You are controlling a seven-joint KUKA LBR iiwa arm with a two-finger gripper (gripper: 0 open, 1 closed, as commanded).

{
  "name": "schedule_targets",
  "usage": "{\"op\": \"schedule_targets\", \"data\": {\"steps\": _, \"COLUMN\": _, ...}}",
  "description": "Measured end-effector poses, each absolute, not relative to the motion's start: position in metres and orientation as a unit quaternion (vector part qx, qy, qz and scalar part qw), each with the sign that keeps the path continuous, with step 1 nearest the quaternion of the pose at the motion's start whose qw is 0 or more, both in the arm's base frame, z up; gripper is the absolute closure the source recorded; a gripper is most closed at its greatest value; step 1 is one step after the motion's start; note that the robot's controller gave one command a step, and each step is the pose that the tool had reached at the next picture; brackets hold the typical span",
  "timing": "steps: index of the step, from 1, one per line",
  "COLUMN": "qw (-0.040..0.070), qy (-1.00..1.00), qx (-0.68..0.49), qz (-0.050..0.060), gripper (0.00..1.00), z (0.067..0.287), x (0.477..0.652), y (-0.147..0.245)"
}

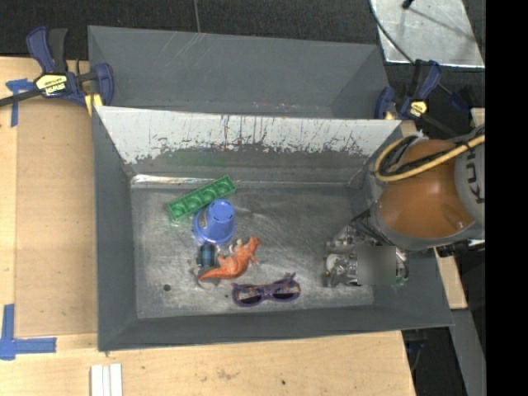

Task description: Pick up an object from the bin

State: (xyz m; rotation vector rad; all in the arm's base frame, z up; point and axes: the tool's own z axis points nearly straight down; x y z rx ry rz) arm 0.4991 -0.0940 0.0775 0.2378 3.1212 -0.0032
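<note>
– Now, where is the grey metal two-finger gripper seen?
– Low in the right part of the grey metal bin, over bare floor, below the arm's rounded orange cover.
– Is it released or clenched?
– That cannot be told; its end is blurred, and nothing can be made out in its grasp.
– Which thing is nearest?
– A pair of purple plastic sunglasses, lying flat near the front wall, to the left of the gripper and apart from it. Dark lenses are set in a purple frame.
– And beyond it?
– An orange toy dinosaur is just behind the sunglasses. A blue cone-shaped plastic cup and a green studded building plate are farther back.
– Is anything hard to make out?
– A small dark teal piece is partly covered by the dinosaur, so its kind cannot be told.
</note>
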Motion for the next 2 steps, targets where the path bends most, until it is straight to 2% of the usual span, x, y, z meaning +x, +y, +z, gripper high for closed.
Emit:
{"op": "schedule_targets", "data": {"steps": 1, "qw": 0.001, "qy": 0.997, "qx": 0.076, "qz": 0.0, "gripper": 1.0, "z": 0.088, "x": 0.497, "y": -0.094}}
{"op": "schedule_targets", "data": {"steps": 2, "qw": 0.001, "qy": 0.997, "qx": 0.076, "qz": 0.0, "gripper": 1.0, "z": 0.1, "x": 0.498, "y": -0.094}}
